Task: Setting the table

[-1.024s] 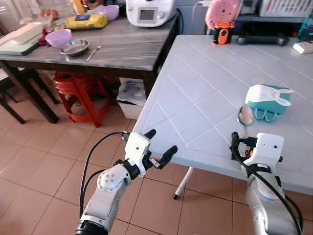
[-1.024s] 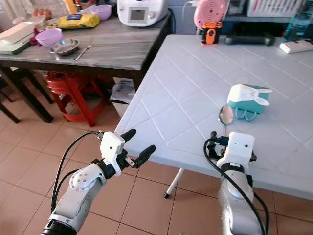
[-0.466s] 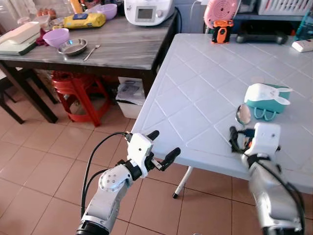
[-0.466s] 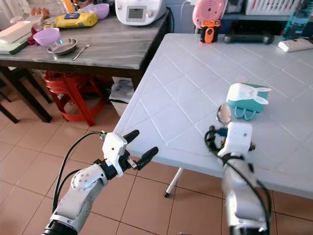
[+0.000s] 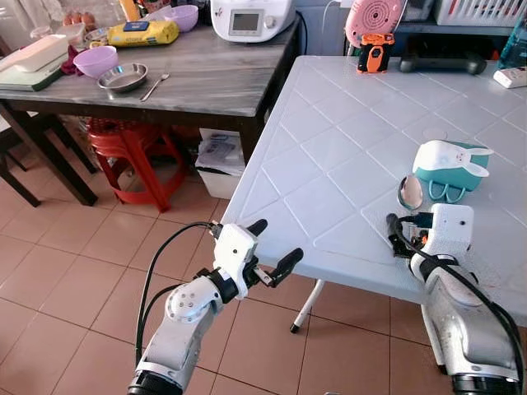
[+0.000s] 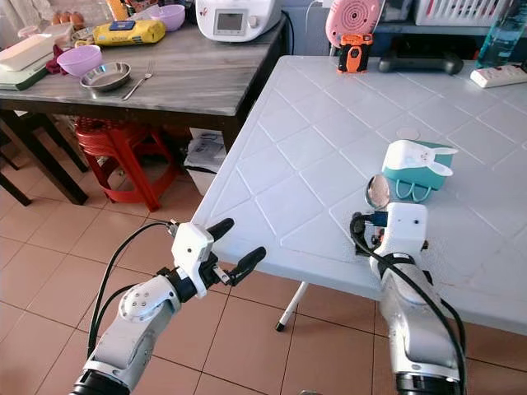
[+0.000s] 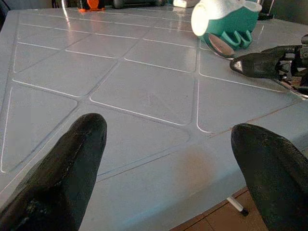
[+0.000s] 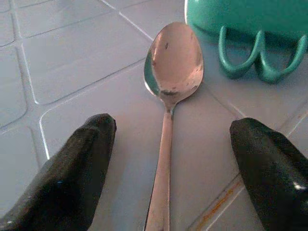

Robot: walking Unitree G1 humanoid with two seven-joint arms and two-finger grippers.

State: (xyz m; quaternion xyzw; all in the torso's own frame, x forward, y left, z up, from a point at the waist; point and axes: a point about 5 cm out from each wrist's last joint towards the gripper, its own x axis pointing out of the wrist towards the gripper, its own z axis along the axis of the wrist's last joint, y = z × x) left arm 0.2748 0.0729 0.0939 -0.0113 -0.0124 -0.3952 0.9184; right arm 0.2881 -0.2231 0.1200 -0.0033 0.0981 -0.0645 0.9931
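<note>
Polished steel, the slim metal spoon (image 8: 168,96) lies flat on the white diamond-patterned plastic table (image 5: 329,156), its handle running back between the two black fingers of the right gripper (image 8: 168,159), which stand spread wide and grasp nothing. The bowl faces up just ahead of the fingertips, its far edge close beside the teal-and-white bunny-eared holder (image 5: 449,169). My judgement is that it will be light and rigid but slick, and so low on the smooth table that the fingers may skid over it; the narrow neck just behind the bowl, or mid-handle, looks the best place to pinch, edge to edge. Closing too near the bowl risks nudging the holder. Off to the other side, the left gripper (image 5: 268,247) hovers with fingers parted, beside the table's near edge, above the terracotta floor tiles (image 5: 74,271).
</note>
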